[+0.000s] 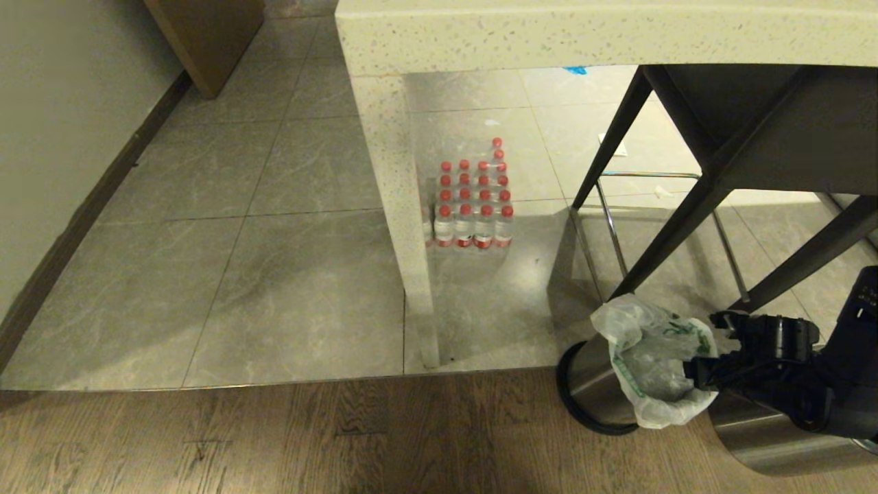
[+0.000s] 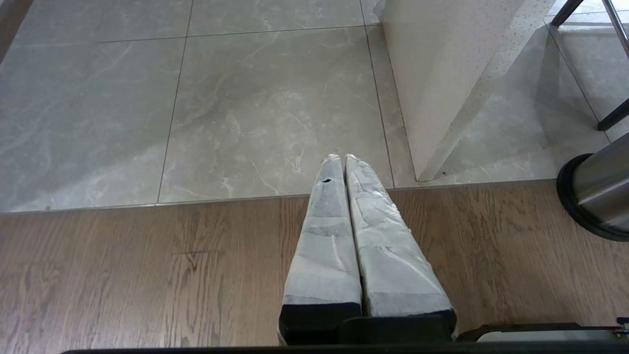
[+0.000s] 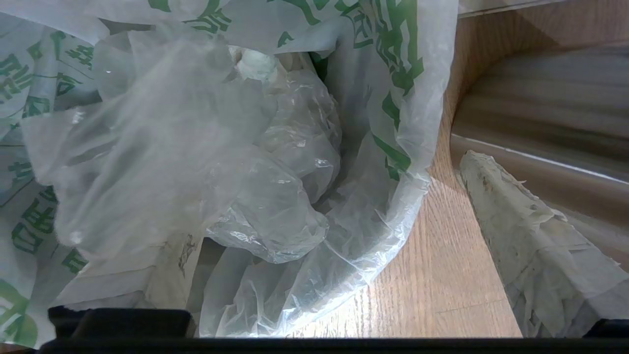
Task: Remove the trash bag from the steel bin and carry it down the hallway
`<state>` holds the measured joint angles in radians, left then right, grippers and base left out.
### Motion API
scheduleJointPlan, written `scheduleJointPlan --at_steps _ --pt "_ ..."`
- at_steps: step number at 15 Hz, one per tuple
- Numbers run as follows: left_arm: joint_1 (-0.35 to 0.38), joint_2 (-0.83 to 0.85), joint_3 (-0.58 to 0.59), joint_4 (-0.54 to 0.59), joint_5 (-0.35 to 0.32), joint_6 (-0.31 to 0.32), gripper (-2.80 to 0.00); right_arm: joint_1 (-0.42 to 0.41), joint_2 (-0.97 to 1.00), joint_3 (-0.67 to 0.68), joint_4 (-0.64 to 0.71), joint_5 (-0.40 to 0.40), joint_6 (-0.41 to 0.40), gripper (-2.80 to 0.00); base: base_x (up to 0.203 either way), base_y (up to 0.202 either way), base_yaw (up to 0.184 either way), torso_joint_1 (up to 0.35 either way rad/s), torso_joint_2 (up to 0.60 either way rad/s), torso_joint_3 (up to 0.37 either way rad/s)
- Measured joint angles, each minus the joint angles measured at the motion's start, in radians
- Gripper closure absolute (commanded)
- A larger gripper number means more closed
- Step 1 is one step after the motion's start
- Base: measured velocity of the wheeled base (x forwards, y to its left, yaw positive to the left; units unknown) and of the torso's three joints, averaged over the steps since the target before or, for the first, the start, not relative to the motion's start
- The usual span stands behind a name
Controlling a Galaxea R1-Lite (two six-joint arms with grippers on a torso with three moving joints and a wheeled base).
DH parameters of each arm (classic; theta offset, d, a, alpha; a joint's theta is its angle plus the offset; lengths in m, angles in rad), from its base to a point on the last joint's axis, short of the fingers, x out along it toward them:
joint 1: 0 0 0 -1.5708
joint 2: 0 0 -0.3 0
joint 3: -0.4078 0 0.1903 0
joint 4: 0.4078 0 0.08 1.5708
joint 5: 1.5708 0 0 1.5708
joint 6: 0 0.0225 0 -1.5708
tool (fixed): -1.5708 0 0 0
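Straddling the trash bag [image 1: 651, 363] rim, right gripper [image 1: 710, 350] spread wide.

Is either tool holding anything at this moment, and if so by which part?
Nothing is held. The right tool is open at the rim of the trash bag, not closed on it. The left tool is shut on nothing.

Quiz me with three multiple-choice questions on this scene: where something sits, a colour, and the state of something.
1. Where is the bottle pack?
A. under the counter
B. on the stool
C. in the bin

2. What colour is the trash bag lettering?
A. red
B. green
C. blue

3. How does the right claw stand?
A. shut on a bottle
B. shut on nothing
C. open at the bag

Answers: 1 A, it stands on the tiles beneath the counter. 2 B, green print shows near the rim. 3 C, one finger lies outside the bag, nothing clamped.
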<state>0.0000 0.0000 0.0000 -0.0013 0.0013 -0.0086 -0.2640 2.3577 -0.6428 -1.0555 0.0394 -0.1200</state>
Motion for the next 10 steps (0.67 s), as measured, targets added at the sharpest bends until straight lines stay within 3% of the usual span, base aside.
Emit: scheduleJointPlan --at_steps 10 --pt "0.0 0.0 0.0 0.0 0.0 0.0 0.0 0.0 0.0 0.0 0.0 0.0 0.0 -2.8 0.0 0.0 0.0 0.0 0.0 0.0"
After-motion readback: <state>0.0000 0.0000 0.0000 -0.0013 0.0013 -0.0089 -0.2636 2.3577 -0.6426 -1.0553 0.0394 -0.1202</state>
